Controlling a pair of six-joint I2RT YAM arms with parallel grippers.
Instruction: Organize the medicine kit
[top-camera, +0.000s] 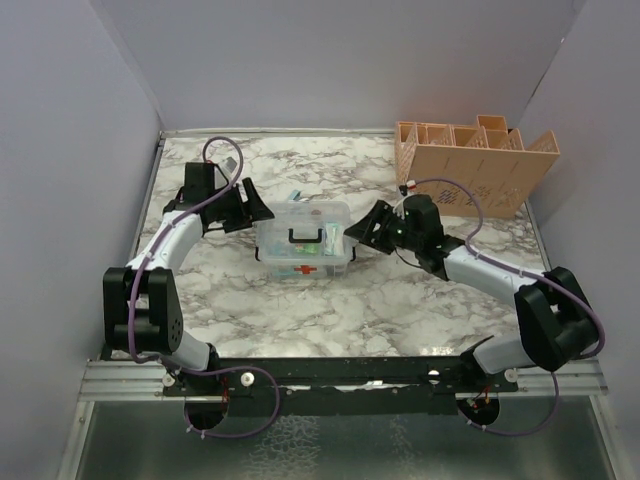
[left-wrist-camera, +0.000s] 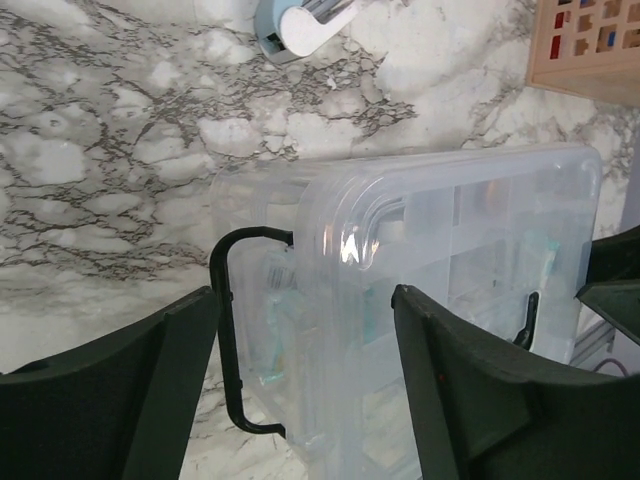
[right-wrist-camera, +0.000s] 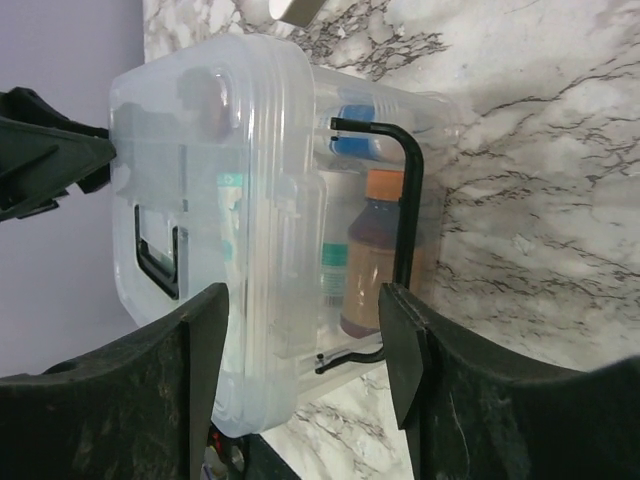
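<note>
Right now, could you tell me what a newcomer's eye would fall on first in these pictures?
The clear kit, lid on, sits in the middle of the marble table. The left pincer and the right pincer, both open, face its two ends. A peach organizer stands at the far right corner.

top camera looks down from behind the arm bases (top-camera: 205, 378) over the whole counter (top-camera: 400, 300). each wrist camera sits close, peering between its fingers (left-wrist-camera: 120, 400) at opposite ends of the clear kit box (top-camera: 302, 238), shared by all views.
</note>
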